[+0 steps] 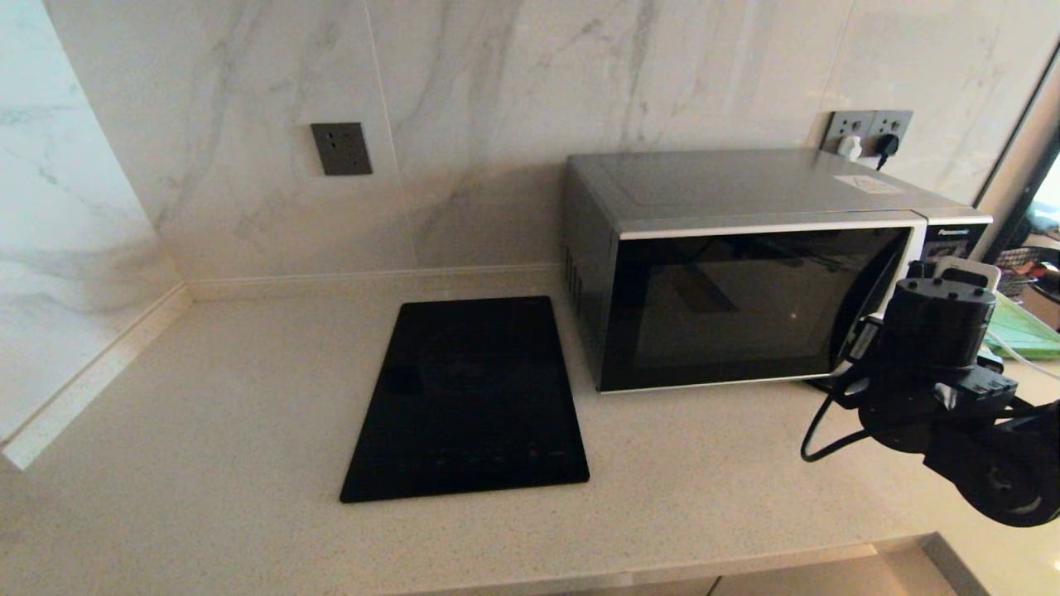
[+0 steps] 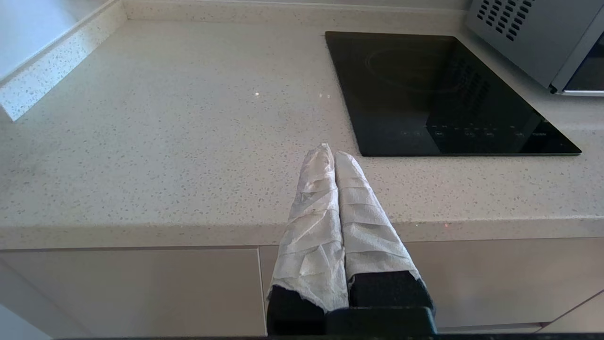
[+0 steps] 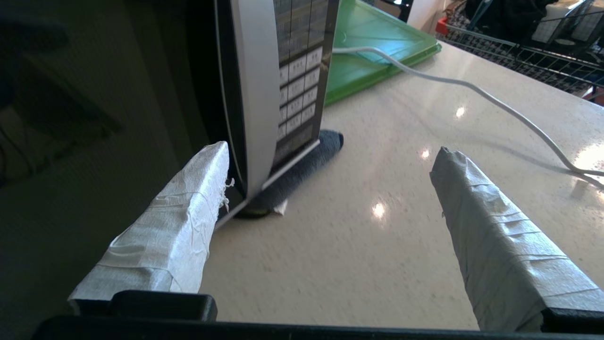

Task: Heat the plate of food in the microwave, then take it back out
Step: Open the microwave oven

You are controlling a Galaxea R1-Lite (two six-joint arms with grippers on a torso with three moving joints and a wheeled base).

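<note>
The right tool (image 3: 330, 189) stands spread wide, empty, at the microwave's (image 1: 745, 273) lower right front corner, one finger (image 3: 179, 226) just beside the curved handle (image 3: 257, 94). The left tool (image 2: 332, 156), pressed together, hangs off the worktop (image 2: 165, 141) edge.

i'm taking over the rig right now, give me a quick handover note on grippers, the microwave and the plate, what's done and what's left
Right gripper: open and empty, at the microwave's right front corner, one finger by the silver door handle, the other over the counter.
Left gripper: shut, empty, parked at the counter's front edge near the black cooktop.
Microwave door is closed. The plate of food is not in view in any camera, and the dark door glass does not show whether it is inside.
Green cutting board lies to the right of the microwave, with a white cable across it.
Left: likely open the door, then handle the plate.
</note>
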